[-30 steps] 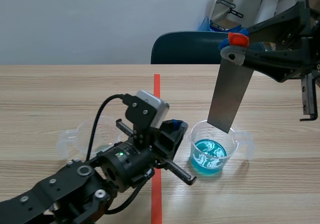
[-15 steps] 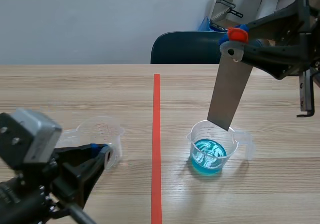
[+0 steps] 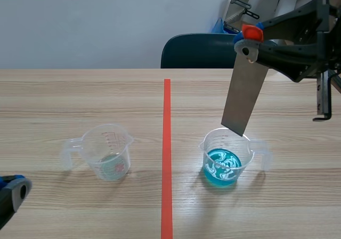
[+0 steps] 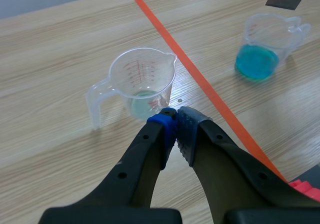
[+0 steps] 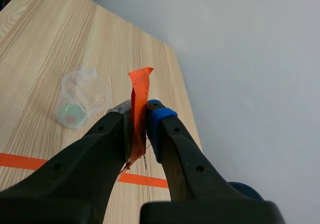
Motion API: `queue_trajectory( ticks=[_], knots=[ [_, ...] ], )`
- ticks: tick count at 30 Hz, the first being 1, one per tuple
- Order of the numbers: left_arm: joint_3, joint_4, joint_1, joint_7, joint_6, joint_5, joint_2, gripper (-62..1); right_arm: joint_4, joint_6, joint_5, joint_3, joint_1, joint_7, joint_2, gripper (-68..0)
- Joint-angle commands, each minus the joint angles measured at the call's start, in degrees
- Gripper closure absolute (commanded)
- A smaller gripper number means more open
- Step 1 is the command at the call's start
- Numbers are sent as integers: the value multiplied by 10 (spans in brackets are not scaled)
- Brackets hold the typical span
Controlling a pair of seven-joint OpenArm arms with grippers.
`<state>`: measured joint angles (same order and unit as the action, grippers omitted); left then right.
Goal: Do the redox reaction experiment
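L end effector (image 4: 175,118) is nearest, low at the near side of the bench (image 3: 80,95), pads pressed together on nothing. Just ahead of it is the clear measuring cup (image 3: 109,153), w/ only a film of liquid at the bottom. Across the tape line (image 3: 167,143), well apart from the L arm, sits the blue-solution cup (image 3: 224,161). Over it hangs the metal strip (image 3: 245,95), long axis near vertical w/ a slight lean, lower end at the cup's far rim. R end effector (image 5: 140,113) pinches the strip's orange-taped top, so the R arm is the one placed for this. Likely next move: straight down into the blue liquid. Can't tell if the tip is inside the rim or just behind it. L wrist view cuts off all but the tip. R wrist view hides the strip below the fingers and doesn't show the blue cup. Chair (image 3: 197,49) stands behind the bench.
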<state>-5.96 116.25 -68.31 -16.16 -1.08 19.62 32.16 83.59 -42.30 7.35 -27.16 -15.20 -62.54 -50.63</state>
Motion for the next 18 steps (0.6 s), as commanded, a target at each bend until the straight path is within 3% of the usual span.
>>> queue_trajectory(
  ticks=[1,8,13,18],
  knots=[
    [-7,9,0,-8,1,3,-19,-27,9,-4,-17,9,-8,-1,-5,-8],
    [-39,16,-12,-8,3,3,-45,-51,9,-4,-32,9,-8,18,-5,-8],
    [-39,16,-12,-21,-2,10,-45,-189,9,-4,-33,9,-8,19,-5,-8],
    [-39,16,-12,-25,-14,29,-45,-456,9,-4,-33,9,-8,18,-5,-8]
  ],
)
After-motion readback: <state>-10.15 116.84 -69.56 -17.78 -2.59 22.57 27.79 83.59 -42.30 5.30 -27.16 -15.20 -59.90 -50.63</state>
